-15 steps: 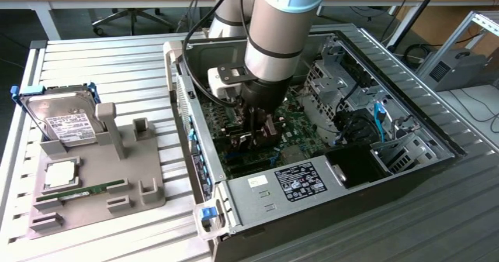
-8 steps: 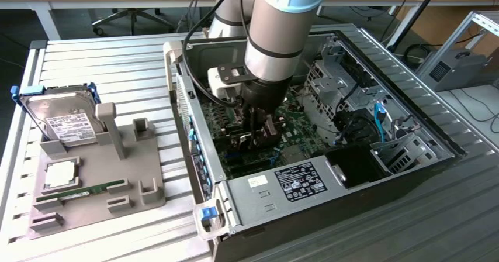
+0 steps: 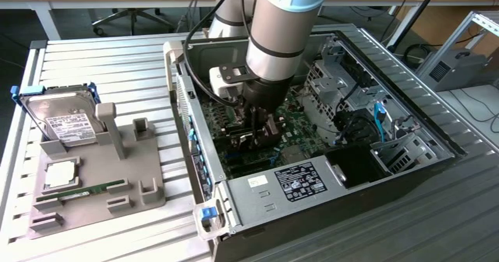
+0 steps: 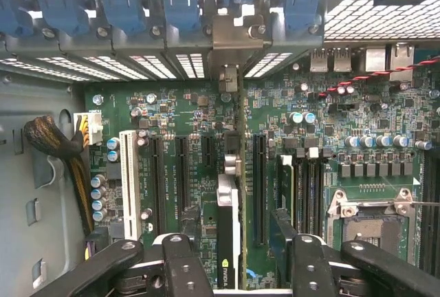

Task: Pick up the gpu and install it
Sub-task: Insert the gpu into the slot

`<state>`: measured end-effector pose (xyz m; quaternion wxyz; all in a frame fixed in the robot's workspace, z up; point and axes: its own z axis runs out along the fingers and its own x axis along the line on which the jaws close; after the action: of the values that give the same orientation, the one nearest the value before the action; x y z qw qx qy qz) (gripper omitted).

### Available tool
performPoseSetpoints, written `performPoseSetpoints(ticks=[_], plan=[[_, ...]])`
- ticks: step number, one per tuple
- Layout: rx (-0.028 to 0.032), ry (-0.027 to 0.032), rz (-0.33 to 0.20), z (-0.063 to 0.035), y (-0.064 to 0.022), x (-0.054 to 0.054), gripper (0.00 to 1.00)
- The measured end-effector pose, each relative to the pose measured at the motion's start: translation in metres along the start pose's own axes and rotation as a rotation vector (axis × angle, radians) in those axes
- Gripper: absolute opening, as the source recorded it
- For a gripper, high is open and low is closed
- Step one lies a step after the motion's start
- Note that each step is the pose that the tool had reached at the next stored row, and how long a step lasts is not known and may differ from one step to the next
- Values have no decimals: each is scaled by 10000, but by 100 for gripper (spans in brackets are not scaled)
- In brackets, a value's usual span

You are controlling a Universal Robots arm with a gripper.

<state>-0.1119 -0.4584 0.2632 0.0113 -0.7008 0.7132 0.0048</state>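
1. The gripper (image 4: 234, 269) has its fingers spread wide, one on either side of the gpu (image 4: 229, 235), not pinching it.
2. The gpu stands on edge in a motherboard (image 4: 185, 111) slot, its bracket at the computer case (image 3: 257, 203) rear wall; installation looks nearly complete.
3. Outside the case, the hard drive (image 3: 66, 119) sits in its grey holder (image 3: 117, 174).

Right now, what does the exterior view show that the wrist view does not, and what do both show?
Exterior view alone: the hard drive standing in a grey holder, a memory stick lying on that holder, and the arm reaching into the computer case.

Wrist view alone: the white slot.

Both: the green motherboard, and the gpu standing on edge between the open gripper fingers.
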Motion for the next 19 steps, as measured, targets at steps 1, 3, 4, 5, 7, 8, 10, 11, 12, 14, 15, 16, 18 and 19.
performPoseSetpoints(ticks=[1,3,4,5,7,8,10,11,12,14,15,16,18,19], plan=[[1,-3,1,-9,0,0,53],[2,-4,1,-9,0,0,53],[1,-3,1,-10,0,0,53],[1,-2,1,-10,0,0,53],[2,-3,1,-10,0,0,53],[2,-3,1,-10,0,0,51],[1,-2,1,-10,0,0,33],[1,-1,1,-10,0,0,27],[1,-2,1,-10,0,0,27],[1,-2,1,-10,0,0,27],[1,-2,1,-10,0,0,27],[1,-2,1,-10,0,0,27],[1,-2,0,-10,0,0,27],[1,-2,1,-10,0,0,27]])
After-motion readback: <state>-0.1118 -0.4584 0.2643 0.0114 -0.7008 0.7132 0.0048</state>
